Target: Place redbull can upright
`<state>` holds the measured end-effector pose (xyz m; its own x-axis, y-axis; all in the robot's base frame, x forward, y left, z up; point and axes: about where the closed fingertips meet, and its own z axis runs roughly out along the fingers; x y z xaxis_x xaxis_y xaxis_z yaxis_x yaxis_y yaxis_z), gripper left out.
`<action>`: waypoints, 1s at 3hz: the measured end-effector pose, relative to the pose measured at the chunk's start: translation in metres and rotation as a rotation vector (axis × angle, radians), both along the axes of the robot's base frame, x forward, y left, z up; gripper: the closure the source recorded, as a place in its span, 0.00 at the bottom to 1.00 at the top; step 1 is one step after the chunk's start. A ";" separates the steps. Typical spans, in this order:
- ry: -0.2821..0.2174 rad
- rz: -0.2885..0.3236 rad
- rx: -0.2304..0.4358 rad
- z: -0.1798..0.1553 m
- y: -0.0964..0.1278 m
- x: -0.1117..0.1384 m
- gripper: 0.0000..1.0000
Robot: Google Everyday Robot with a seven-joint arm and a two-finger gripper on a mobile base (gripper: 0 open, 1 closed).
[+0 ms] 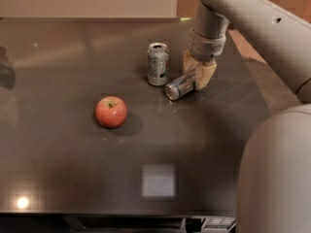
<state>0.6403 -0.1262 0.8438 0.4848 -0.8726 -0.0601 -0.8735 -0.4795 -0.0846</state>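
Note:
The redbull can [178, 87] lies on its side on the dark table [73, 169], its silver end facing front left. My gripper [197, 73] comes down from the upper right. Its tan fingers [205, 75] sit on either side of the can's far end and are still closing on it. The can still rests on the table. A wider white-and-green soda can [158, 63] stands upright just left of the gripper, close to the lying can.
A red apple [111, 111] sits left of the middle of the table. My arm and base [277, 169] fill the right side. The table's right edge [257, 89] runs just beyond the gripper.

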 end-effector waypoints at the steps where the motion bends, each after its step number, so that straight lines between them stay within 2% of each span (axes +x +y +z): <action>1: -0.083 0.072 -0.030 0.023 -0.006 -0.006 0.88; 2: -0.202 0.173 -0.065 0.055 -0.011 -0.021 1.00; 3: -0.339 0.284 -0.118 0.082 -0.018 -0.039 1.00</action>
